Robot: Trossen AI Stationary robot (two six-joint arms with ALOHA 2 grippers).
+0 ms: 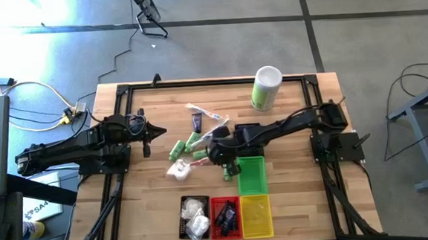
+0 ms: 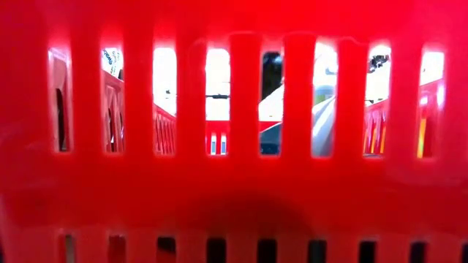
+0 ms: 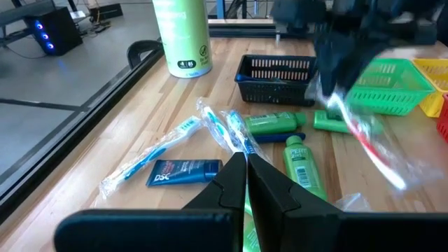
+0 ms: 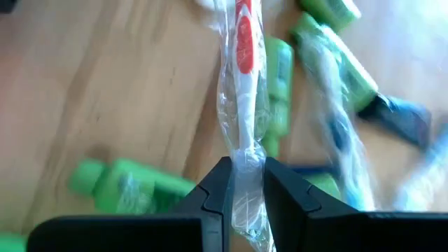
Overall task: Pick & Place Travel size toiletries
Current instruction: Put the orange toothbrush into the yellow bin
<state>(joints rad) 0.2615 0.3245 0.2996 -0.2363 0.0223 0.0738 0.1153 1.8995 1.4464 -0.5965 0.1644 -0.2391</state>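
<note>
Travel size toiletries lie mid-table: green bottles (image 1: 186, 145), a dark blue tube (image 1: 197, 122), clear-wrapped sticks (image 1: 204, 112) and a white pouch (image 1: 178, 169). Above them my right gripper (image 1: 217, 152) is shut on a clear-wrapped red-and-white toothbrush (image 4: 242, 77). The left wrist view shows that toothbrush (image 3: 369, 145) hanging under the right gripper (image 3: 334, 84). My left gripper (image 3: 246, 170) is shut on nothing and waits at the table's left (image 1: 160, 131). The low view shows only a red basket's slotted wall (image 2: 234, 197). My right gripper pinches the wrapped toothbrush between its two fingers near one end of the wrapper (image 4: 246, 164). The fingers come from above, slanting down. The toothbrush runs on past the fingertips and hangs slanted below them, clear of the table (image 3: 381, 164).
A tall green-and-white canister (image 1: 266, 88) stands at the far edge. A green basket (image 1: 252, 179) sits right of the gripper and a black basket (image 3: 276, 75) under the right arm. Black (image 1: 185, 224), red (image 1: 216, 206) and yellow (image 1: 256, 214) baskets line the near edge.
</note>
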